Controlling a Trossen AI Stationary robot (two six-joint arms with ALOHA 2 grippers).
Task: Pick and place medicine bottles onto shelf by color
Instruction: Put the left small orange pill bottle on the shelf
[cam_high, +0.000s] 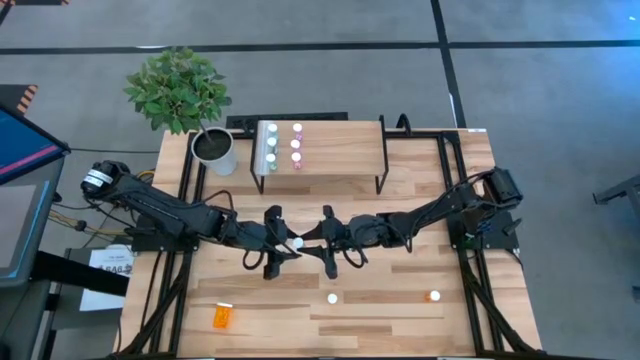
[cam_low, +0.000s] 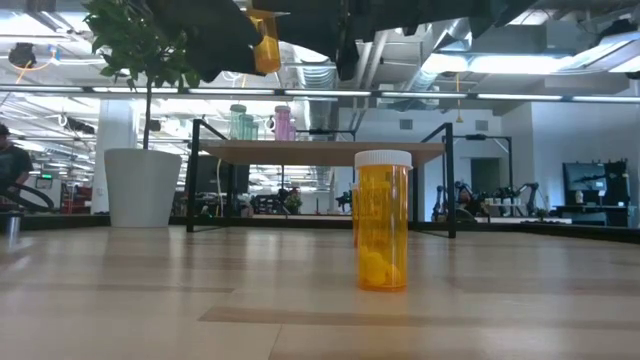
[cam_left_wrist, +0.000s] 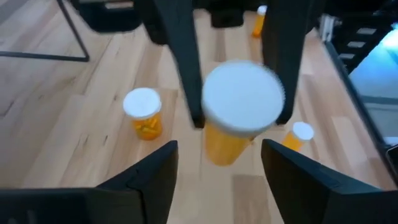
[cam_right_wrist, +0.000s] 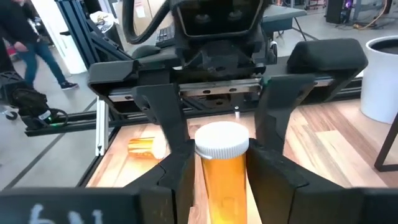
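An orange medicine bottle (cam_right_wrist: 222, 168) with a white cap (cam_left_wrist: 242, 99) hangs upright above the middle of the table. My right gripper (cam_right_wrist: 221, 163) is shut on it, reaching in from the table's right (cam_high: 318, 240). My left gripper (cam_left_wrist: 219, 149) faces it from the table's left (cam_high: 280, 243). It is open, with its fingers standing either side of the bottle and a gap showing. The shelf (cam_high: 340, 150) at the back carries greenish bottles (cam_high: 270, 145) and pink bottles (cam_high: 296, 145) standing on its left part. My right gripper pinches the orange bottle's body (cam_right_wrist: 208, 180), just below the white cap, between its two fingers (cam_left_wrist: 186, 74). The fingers come in about level from the table's right. The bottle stands upright in the hold, cap up, lifted clear of the table (cam_low: 265, 45).
Two orange bottles stand on the near part of the table (cam_high: 332, 298) (cam_high: 434, 296), and one lies on its side at the near left (cam_high: 222, 316). A white plant pot (cam_high: 215, 150) stands left of the shelf. Black frame rails (cam_high: 185, 200) run along both table sides.
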